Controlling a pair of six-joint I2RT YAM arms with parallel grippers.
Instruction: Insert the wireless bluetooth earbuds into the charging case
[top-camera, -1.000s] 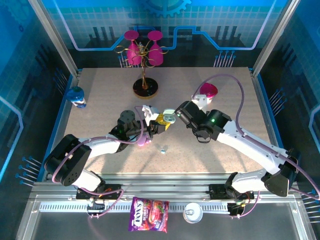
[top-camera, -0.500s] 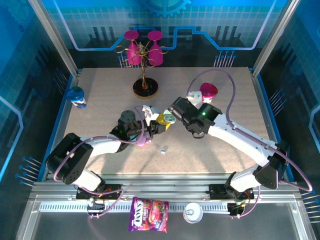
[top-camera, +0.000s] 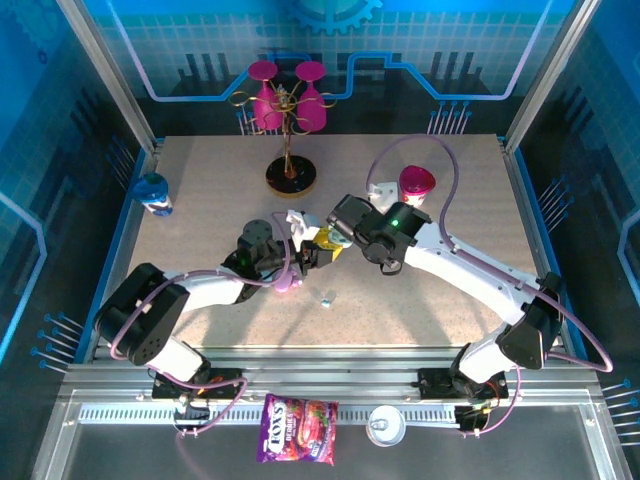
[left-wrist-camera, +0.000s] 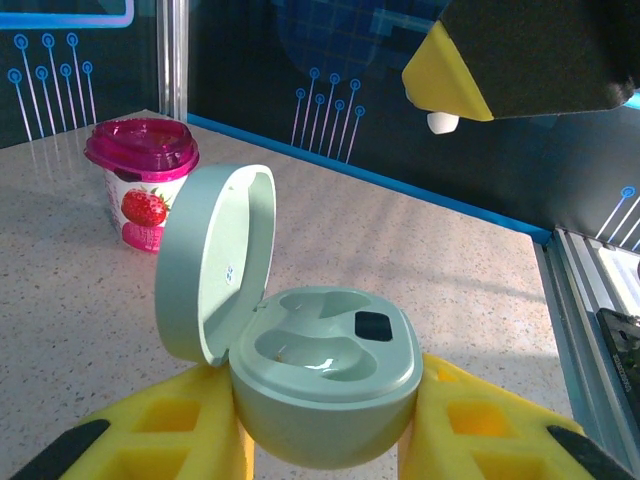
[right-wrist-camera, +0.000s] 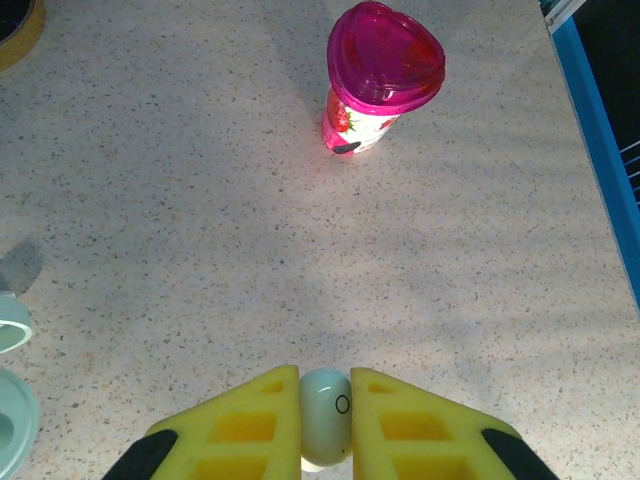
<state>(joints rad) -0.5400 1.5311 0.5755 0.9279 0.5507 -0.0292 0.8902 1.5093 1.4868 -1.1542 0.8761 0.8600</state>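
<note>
The earbud (right-wrist-camera: 325, 415) is a very small, whitish, smooth and rounded piece, pinched between the yellow pads of the right gripper (right-wrist-camera: 325, 385), which is closed narrowly on it above the table (right-wrist-camera: 200, 200). I judge it to be very light, hard and slippery, so it can easily turn or jump out if the squeeze is uneven. The good place to hold it is across its round body, as the pads do now, with one end free to enter a socket. The charging case (left-wrist-camera: 325, 390) stands open with its lid (left-wrist-camera: 215, 265) tilted up to the left, and I see no bud in its two moulded sockets. The left gripper (left-wrist-camera: 322, 435) is closed firmly on the lower shell of the case, one pad at each side. In the left wrist view the right fingers hang above and to the right of the case, apart from it. From the top, both arms reach inward and their wrists meet near the middle of the table, and a second earbud (top-camera: 326, 298) lies loose just in front of them
</note>
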